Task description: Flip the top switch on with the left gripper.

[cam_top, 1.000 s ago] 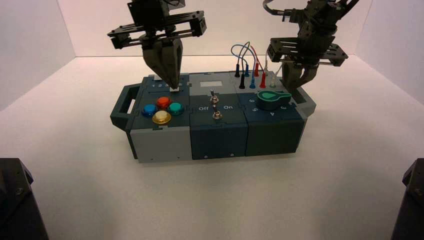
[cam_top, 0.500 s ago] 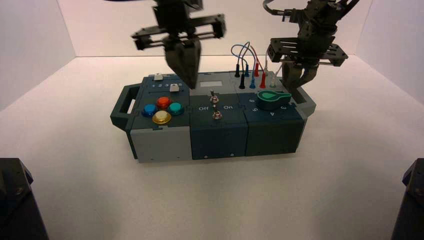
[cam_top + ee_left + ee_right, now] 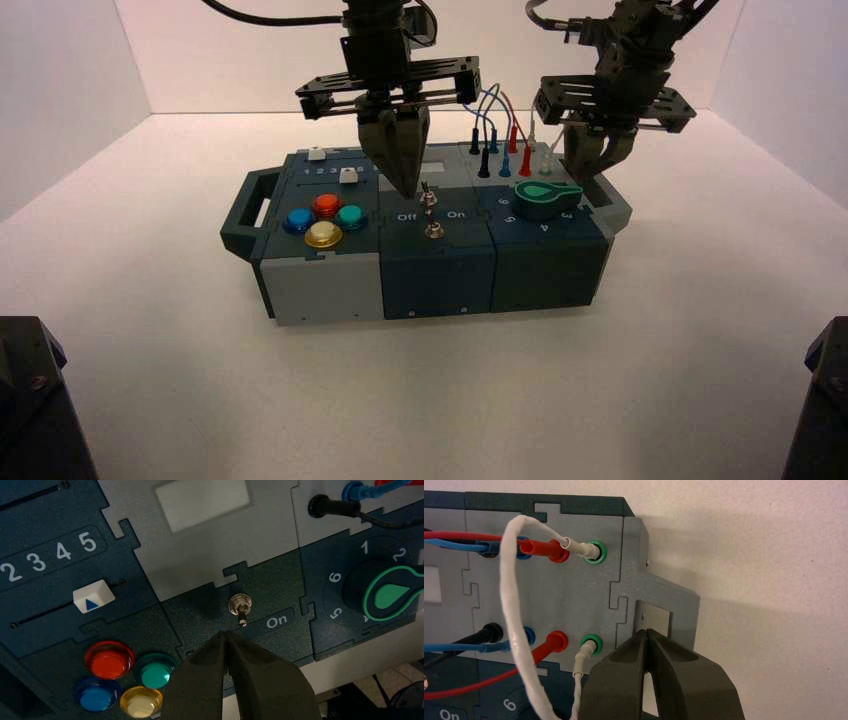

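The top switch (image 3: 425, 189) is a tiny silver toggle on the box's dark middle panel. In the left wrist view (image 3: 239, 608) it sits just beside the lettering "On". My left gripper (image 3: 405, 190) is shut and empty, its tips low over the panel on the switch's left, the "Off" side. In the left wrist view the left gripper (image 3: 227, 634) is very close to the lever's tip, with a small gap between them. My right gripper (image 3: 590, 172) is shut and empty over the box's right end, and shows there in the right wrist view (image 3: 647, 631).
A second toggle (image 3: 434, 230) stands just in front of the top one. Four round buttons (image 3: 323, 221) and a white slider (image 3: 93, 596) lie to the left. A green knob (image 3: 545, 197) and plugged wires (image 3: 497, 135) lie to the right. The box handle (image 3: 659, 597) is by the right gripper.
My left gripper has moved right, from over the slider area to beside the top switch, staying shut. The right arm has not moved.
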{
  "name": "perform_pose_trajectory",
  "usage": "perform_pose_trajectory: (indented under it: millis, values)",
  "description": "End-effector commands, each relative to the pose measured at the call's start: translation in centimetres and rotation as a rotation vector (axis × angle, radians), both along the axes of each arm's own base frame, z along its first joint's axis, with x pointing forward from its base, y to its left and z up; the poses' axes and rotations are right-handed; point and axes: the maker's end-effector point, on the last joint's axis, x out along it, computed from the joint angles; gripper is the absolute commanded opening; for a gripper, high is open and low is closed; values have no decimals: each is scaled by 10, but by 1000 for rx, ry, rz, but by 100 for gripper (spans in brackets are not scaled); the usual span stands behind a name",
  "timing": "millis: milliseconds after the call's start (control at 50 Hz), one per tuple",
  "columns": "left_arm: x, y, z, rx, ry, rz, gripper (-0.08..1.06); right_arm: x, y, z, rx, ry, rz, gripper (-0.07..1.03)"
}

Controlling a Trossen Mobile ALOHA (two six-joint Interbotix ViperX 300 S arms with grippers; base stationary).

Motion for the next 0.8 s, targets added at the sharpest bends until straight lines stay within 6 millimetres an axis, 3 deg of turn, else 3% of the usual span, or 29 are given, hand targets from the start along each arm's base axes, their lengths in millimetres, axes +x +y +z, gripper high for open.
perform_pose_trajectory:
  millis: [20,420,800]
  values:
    - [6,-8,11,-27,-28,2,-3,-7,-3,-8,-19,25,28,-2]
    - [9,-11,5,-19,-22,-5,-3,-6,-3,-9,-19,26,29,-2]
    - [15,-26,14,-38,-39,-26,-3,-7,-3,-9,-20,27,30,-2]
